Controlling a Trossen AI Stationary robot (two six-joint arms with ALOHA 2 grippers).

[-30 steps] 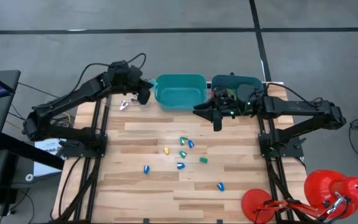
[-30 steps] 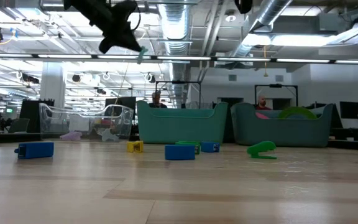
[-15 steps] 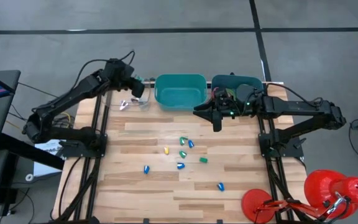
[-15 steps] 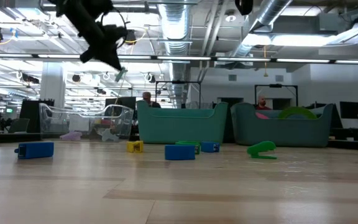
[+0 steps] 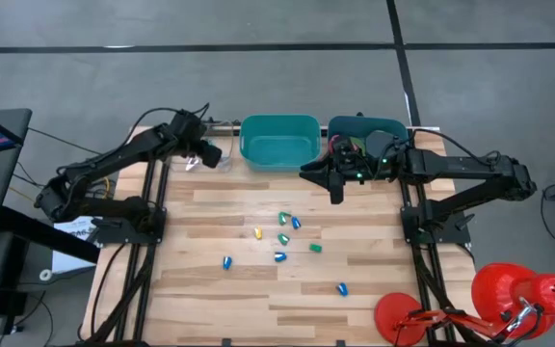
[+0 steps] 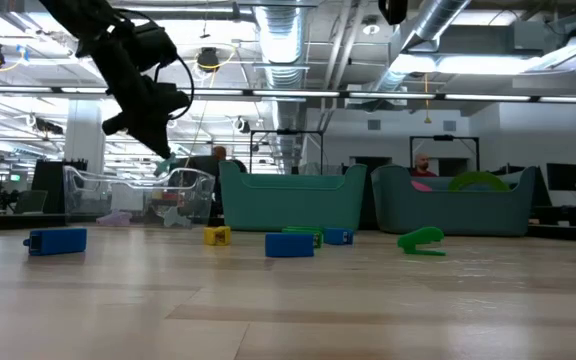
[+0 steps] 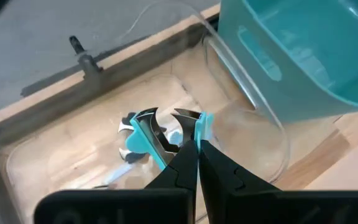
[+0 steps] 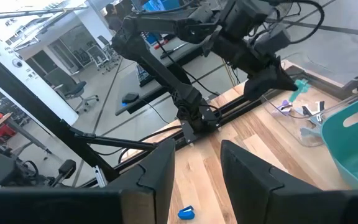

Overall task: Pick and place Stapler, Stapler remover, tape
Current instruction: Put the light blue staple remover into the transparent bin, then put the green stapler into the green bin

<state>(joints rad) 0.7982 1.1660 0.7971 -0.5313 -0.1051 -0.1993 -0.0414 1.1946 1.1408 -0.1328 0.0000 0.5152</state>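
Now clamped in left gripper point(image 7: 196, 138): a teal staple remover point(image 7: 202, 126), hovering above clear tray point(image 7: 263, 146) at far left of desk point(image 5: 258, 280), another remover point(image 7: 143, 132) inside. Right gripper point(image 5: 336, 179) waiting near far-right bin point(image 5: 369, 130), fingers partly apart, holding nothing. Risk: letting go high, bouncing off tray wall onto desk.

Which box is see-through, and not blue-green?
The clear bin at the table's back left corner, under the left gripper. You can see the wood through it. The two bins beside it are solid teal.
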